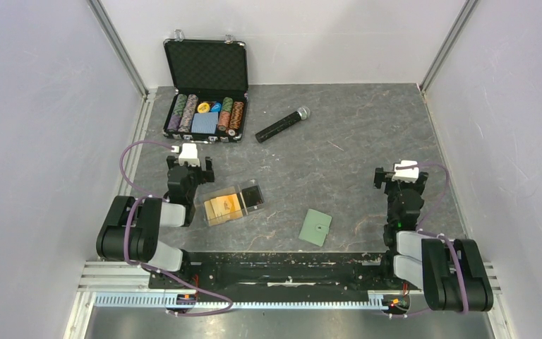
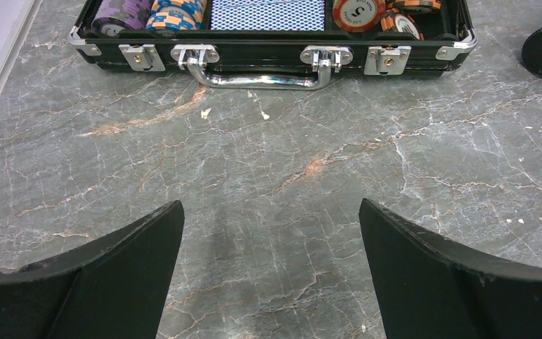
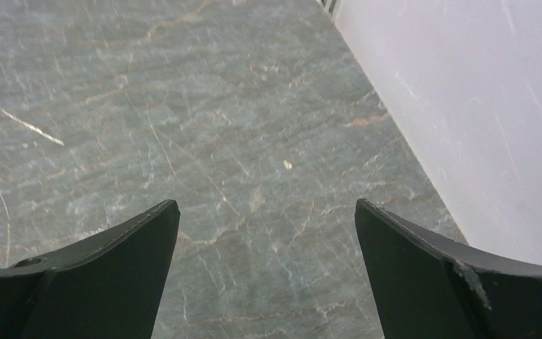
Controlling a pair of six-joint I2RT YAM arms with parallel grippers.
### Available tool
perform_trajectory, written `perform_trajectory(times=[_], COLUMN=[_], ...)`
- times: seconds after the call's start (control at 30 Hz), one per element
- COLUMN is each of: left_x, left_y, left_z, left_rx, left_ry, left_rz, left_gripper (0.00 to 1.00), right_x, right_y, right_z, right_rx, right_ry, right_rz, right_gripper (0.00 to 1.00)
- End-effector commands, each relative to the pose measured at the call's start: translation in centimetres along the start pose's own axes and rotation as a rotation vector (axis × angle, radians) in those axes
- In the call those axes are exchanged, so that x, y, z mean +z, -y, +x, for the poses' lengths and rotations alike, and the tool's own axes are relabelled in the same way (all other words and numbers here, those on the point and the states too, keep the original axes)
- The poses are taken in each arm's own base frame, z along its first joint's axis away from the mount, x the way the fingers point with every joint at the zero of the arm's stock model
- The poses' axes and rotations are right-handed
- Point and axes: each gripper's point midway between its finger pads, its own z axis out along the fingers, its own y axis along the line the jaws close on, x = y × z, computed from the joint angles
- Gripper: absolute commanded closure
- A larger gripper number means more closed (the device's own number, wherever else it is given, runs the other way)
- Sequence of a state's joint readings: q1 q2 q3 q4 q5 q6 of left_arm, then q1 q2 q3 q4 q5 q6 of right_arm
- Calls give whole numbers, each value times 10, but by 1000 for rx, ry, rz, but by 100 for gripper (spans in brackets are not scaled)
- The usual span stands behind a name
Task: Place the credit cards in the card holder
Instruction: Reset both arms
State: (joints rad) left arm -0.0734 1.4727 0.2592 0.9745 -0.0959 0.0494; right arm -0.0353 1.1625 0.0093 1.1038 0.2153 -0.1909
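I take the clear card case (image 1: 231,202) as my landmark: it lies flat on the table (image 1: 367,141), toward the left side near my bases. My left pincer (image 1: 190,164) hangs just to its left and a little beyond it, jaws spread wide with nothing between them; its wrist view shows bare stone and, farther off, the poker chip case (image 2: 268,28), one end of the microphone and a bit of wall. My right pincer (image 1: 399,175) hangs well off to the clear case's right, near the side wall, equally spread and empty.

Inside or under the card case's clear shell I can make out an orange card (image 1: 224,206) and a dark card (image 1: 254,195) toward its far right end; whether they sit fully seated in it I cannot tell from above. A green card (image 1: 315,227) holder lies flat on the table to the clear case's right and slightly nearer me, apart from it.

The green holder, I judge, is thicker than a card, light and stiff, lying flush on the smooth stone, so it offers little edge to pinch from above and would likely skate if nudged. The best hold looks to be across a short edge, after tipping or sliding one side up. The clear case itself seems light, hard plastic, apt to shift under a push, so it may need steadying.

A microphone (image 1: 282,124) lies well beyond the clear case.
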Motion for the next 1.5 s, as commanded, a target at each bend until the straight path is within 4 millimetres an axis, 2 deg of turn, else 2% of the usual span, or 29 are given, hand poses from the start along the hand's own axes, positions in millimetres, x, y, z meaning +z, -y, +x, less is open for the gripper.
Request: perform_trajectory(times=[0.0, 0.3, 0.5, 0.67, 0.73, 0.8, 0.87, 0.93, 1.0, 1.07, 1.13, 1.17, 1.27, 1.3, 1.37, 1.43, 1.47], left_x=[6, 6, 6, 6, 5, 6, 6, 6, 6, 6, 6, 6, 6, 6, 6, 6, 6], left_y=[-4, -3, -4, -4, -4, -4, -4, -4, -4, -3, -3, -4, -4, -3, -3, -3, -3], left_z=[-24, -23, -23, -23, -23, -24, -23, -24, -23, -23, -23, -23, -24, -24, -23, -23, -23], left_rx=[-49, -48, -48, -49, -48, -49, -48, -48, -48, -48, -48, -48, -48, -48, -48, -48, -48], left_ry=[78, 77, 76, 77, 78, 79, 77, 78, 78, 77, 76, 76, 77, 78, 77, 76, 76], left_rz=[-25, -24, -25, -26, -26, -25, -25, -25, -25, -23, -24, -24, -24, -23, -22, -22, -22], left_gripper=[0, 0, 0, 0, 0, 0, 0, 0, 0, 0, 0, 0, 0, 0, 0, 0, 0], right_x=[-35, -41, -24, -51, -48, -38, -22, -19, -31, -43, -56, -62, -59, -57, -46, -37, -34], right_y=[6, 2, -3, 14, 19, 16, 11, 11, 13, 14, 13, 16, 11, 11, -2, -16, -26], right_z=[16, 12, 18, 0, -6, -16, -19, -17, -17, -6, 19, 20, 19, 9, -4, -7, -2], right_rx=[12, 9, -11, 47, 66, 60, 56, 57, 104, 135, 143, 165, 180, 204, 187, 167, 126], right_ry=[40, 76, 6, 152, 162, 174, 140, 128, 163, 158, 102, 114, 107, 140, 158, 158, 132], right_rz=[12, -13, -36, 45, 75, 50, 27, 15, 20, 19, 28, 44, 20, 19, -61, -137, -178], right_gripper=[2, 2, 2, 2, 2, 2, 2, 2, 2, 2, 2, 2, 2, 2, 2, 2, 2])
